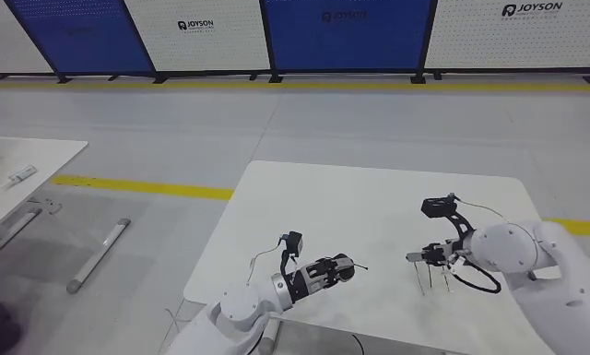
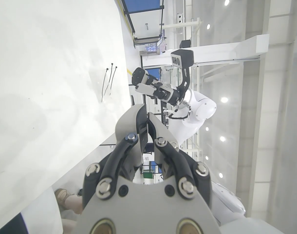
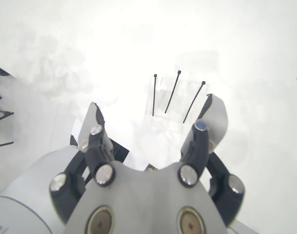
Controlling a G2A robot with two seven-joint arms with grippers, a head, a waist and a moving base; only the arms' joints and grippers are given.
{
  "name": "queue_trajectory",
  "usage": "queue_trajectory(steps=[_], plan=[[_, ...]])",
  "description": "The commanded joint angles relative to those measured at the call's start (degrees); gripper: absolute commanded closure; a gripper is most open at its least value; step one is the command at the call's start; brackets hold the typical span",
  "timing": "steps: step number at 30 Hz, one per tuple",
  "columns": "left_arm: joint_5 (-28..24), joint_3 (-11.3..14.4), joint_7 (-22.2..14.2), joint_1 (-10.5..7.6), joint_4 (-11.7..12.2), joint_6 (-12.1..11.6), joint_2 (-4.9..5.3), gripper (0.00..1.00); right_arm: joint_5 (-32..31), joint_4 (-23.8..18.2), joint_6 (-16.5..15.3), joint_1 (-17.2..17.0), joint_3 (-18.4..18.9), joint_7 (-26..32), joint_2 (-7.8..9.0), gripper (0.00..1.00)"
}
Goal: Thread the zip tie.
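In the top view, blue and white partition panels (image 1: 350, 28) along the twelve o'clock side carry printed logos, dark on the white panels and faint on the blue. The left gripper (image 1: 348, 266) hangs near the middle of the white bench (image 1: 369, 198), with the right gripper (image 1: 415, 257) at its three o'clock. The zip ties (image 1: 431, 279) lie at the right gripper's five o'clock, thin here but three in number. A dark sliver (image 1: 361, 266) at the left gripper's tip is too small to identify. In the left wrist view, the left gripper (image 2: 144, 113) has its fingertips pressed together, and I cannot tell whether anything is pinched between them. Farther off, the zip ties (image 2: 109, 82) lie near the bench edge, close to the right gripper (image 2: 136, 82). In the right wrist view, the right gripper (image 3: 154, 110) is spread wide and holds nothing. Three zip ties (image 3: 172, 91) lie side by side on a clear sheet (image 3: 163, 122) whose edges are faint.
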Motion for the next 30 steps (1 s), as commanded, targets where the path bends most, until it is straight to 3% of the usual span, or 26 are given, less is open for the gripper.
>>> queue_trajectory(steps=[1,8,10,12,15,22,24,30], plan=[[0.0,0.0,0.0,0.0,0.0,0.0,0.0,1.0,-0.3,1.1,1.1,0.7,-1.4,0.0,-0.05,0.33],[0.0,0.0,0.0,0.0,0.0,0.0,0.0,1.0,0.6,4.0,3.0,2.9,-4.7,0.0,-0.2,0.45],[0.0,0.0,0.0,0.0,0.0,0.0,0.0,1.0,1.1,4.6,3.3,3.1,-4.9,0.0,-0.16,0.42],[0.0,0.0,0.0,0.0,0.0,0.0,0.0,1.0,1.5,5.0,3.5,3.2,-5.0,0.0,-0.11,0.51],[0.0,0.0,0.0,0.0,0.0,0.0,0.0,1.0,1.5,5.2,3.8,3.1,-5.2,0.0,0.0,0.55],[0.0,0.0,0.0,0.0,0.0,0.0,0.0,1.0,2.1,6.2,4.2,2.4,-5.4,0.0,0.12,0.56],[0.0,0.0,0.0,0.0,0.0,0.0,0.0,1.0,2.2,6.7,4.3,2.4,-5.6,0.0,0.06,0.62],[0.0,0.0,0.0,0.0,0.0,0.0,0.0,1.0,1.9,7.8,5.2,2.4,-5.7,0.0,-0.13,0.65]])
